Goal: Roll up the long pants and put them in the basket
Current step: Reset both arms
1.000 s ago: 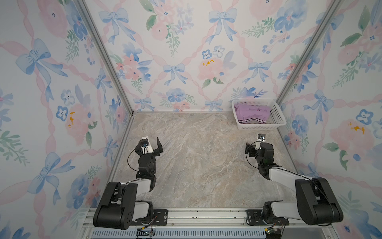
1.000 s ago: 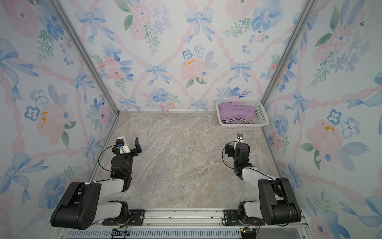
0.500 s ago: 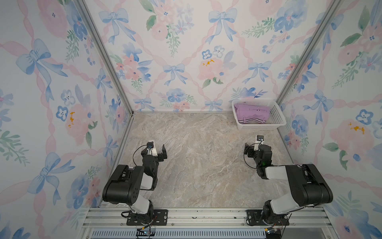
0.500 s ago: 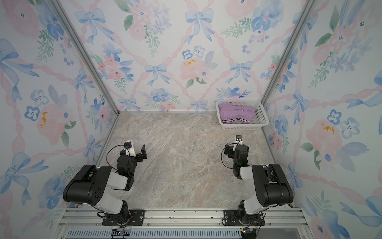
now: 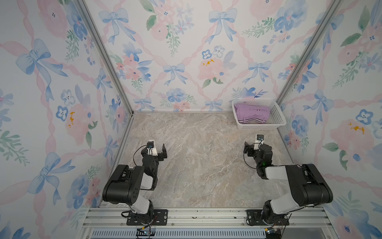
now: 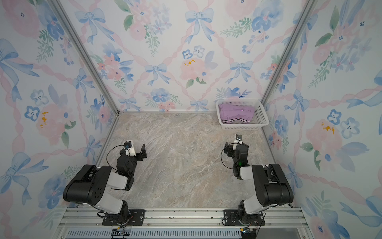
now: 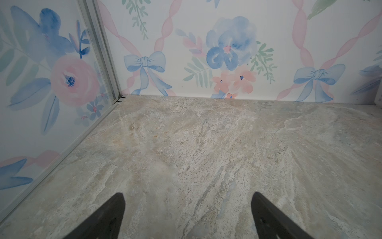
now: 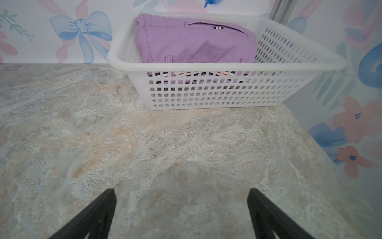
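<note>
Lilac long pants [image 5: 252, 113]: 1 pc, folded, in the basket at upper right of both top views. Neither pair of fingers is touching them.

Near to far:
- Rail [image 5: 206, 215] along the bottom edge, 1, carrying 2 arm bases.
- Arms: 2. Left arm [image 5: 128, 184] is lower left and right arm [image 5: 306, 186] lower right. Both are folded low, elbows back near the rail, forearms reaching toward the far wall, wrists level and just above the surface [image 5: 202, 169].
- Left fingers [image 7: 111, 215]: 2 black tips spread wide in the left wrist view, with only bare stone-pattern surface between them. Holding nothing.
- Right fingers [image 8: 99, 213]: 2 tips, equally wide apart, nothing gripped. They point at the basket, well short of it.
- Basket [image 5: 278, 117]: 1, white perforated plastic, in the far right corner of the surface, near the back wall [image 5: 186, 51]. In the right wrist view [image 8: 206, 95] it sits upper centre.
- The pants fill the left part of the basket in that view [image 8: 194, 41]. Striped waistband shows through the front mesh, and a small striped tag sits by a pocket slit on top.
</note>
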Tool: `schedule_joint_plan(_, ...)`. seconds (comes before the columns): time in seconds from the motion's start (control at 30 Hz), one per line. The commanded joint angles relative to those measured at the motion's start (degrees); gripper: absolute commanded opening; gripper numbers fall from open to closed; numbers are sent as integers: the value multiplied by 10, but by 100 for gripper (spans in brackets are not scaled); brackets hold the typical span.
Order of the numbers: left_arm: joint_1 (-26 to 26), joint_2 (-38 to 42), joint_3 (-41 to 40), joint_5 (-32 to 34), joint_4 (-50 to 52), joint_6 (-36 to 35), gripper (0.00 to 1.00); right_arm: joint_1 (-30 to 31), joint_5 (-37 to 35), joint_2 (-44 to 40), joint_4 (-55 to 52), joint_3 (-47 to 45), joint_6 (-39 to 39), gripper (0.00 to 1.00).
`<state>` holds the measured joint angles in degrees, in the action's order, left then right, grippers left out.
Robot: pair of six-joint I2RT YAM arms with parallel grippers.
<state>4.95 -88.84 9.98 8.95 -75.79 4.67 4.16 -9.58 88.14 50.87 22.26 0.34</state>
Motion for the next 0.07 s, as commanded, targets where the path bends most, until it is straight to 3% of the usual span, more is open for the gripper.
schedule_joint_plan(0.0,3,1,7,2,-17,-11,98,-4,7,4,11,0,-4,98)
schedule_joint_plan(0.03,3,1,7,3,-16,-11,98,-4,7,4,12,-1,-4,98)
